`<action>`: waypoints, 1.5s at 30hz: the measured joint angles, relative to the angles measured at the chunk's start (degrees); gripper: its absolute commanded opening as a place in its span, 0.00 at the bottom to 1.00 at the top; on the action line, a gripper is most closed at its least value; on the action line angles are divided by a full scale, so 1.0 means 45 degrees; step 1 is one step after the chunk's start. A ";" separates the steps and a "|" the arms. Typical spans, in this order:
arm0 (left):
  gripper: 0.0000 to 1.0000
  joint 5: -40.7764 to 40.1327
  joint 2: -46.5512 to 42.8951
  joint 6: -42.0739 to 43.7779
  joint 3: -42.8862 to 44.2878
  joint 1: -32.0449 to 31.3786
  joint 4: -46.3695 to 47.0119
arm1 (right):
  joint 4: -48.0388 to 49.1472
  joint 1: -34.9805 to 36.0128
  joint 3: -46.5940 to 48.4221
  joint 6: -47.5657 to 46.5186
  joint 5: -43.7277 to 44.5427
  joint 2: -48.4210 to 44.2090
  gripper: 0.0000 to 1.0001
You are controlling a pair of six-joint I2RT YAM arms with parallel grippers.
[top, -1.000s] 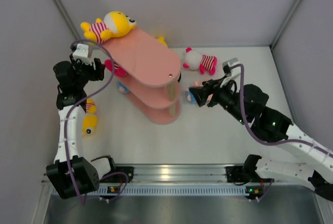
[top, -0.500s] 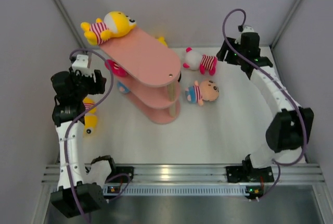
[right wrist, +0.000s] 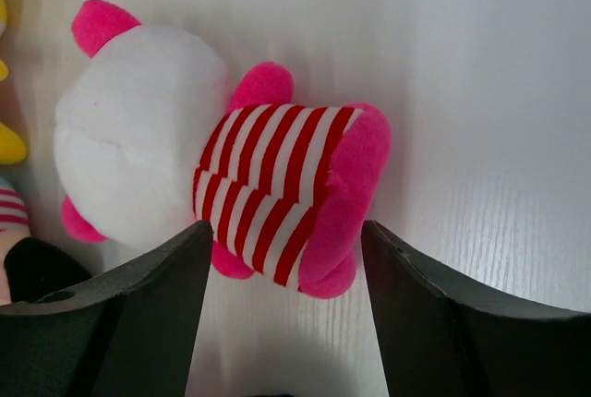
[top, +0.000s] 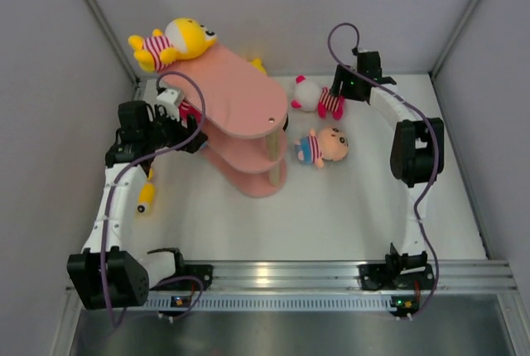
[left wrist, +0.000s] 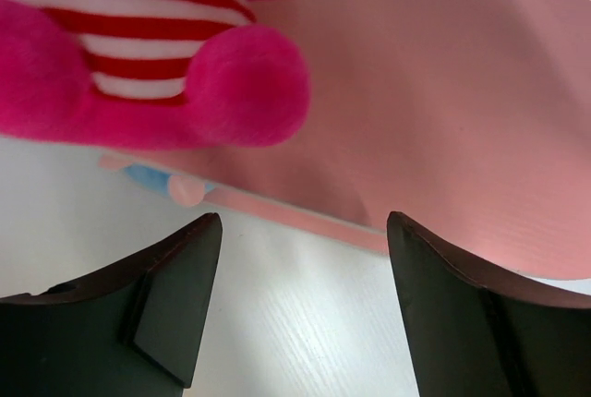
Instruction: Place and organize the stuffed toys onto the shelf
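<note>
The white counter (top: 331, 215) carries the pink shelf (top: 240, 112), our marker: stiff boards on wooden posts, far the biggest thing here. At the far-left end of its top tier lies a yellow toy (top: 174, 41), and a magenta toy (left wrist: 138, 46) sits on a lower tier at its left side. On the counter right of the shelf lie a white-headed pink toy (right wrist: 222, 175) and a beige-headed toy (top: 325, 146). Left of the shelf lies another yellow toy (top: 146, 196).

We judge them all light, soft and squashy, not fragile. The striped trunk is the place to pinch, since a round head would bulge out.

The right gripper (right wrist: 284, 231) has its jaws spread, framing the pink toy's trunk and pinching nothing. The left gripper (left wrist: 300, 226), at the shelf's left side, has its jaws spread too, empty.
</note>
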 measured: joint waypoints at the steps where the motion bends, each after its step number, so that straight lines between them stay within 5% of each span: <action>1: 0.79 -0.0024 0.0170 -0.0024 0.0087 -0.0214 0.0015 | 0.0024 -0.0029 0.0087 -0.0024 0.0039 0.0117 0.66; 20: 0.81 -0.4585 0.1739 -0.0952 0.1263 -0.0515 0.0928 | 0.0563 -0.0151 0.0209 0.0000 0.0209 0.0792 0.66; 36: 0.82 -0.5833 0.2414 -0.0894 0.1734 -0.0155 0.1360 | 0.1855 -0.0806 -0.0515 0.1695 -0.1277 0.1331 0.65; 38: 0.82 -0.5829 0.2467 -0.0894 0.1783 -0.0121 0.1375 | 0.2152 -0.0913 -0.0811 0.2181 -0.1613 0.1331 0.59; 41: 0.82 -0.5804 0.2463 -0.0874 0.1787 -0.0112 0.1370 | 0.2472 -0.1044 -0.0957 0.2900 -0.2263 0.1331 0.28; 42: 0.82 -0.5780 0.2458 -0.0855 0.1787 -0.0112 0.1365 | 0.2540 -0.1064 -0.0957 0.3070 -0.2395 0.1331 0.05; 45: 0.83 -0.5654 0.2288 -0.0709 0.1768 -0.0102 0.1331 | 0.2710 -0.1103 -0.1078 0.3536 -0.2652 0.1311 0.00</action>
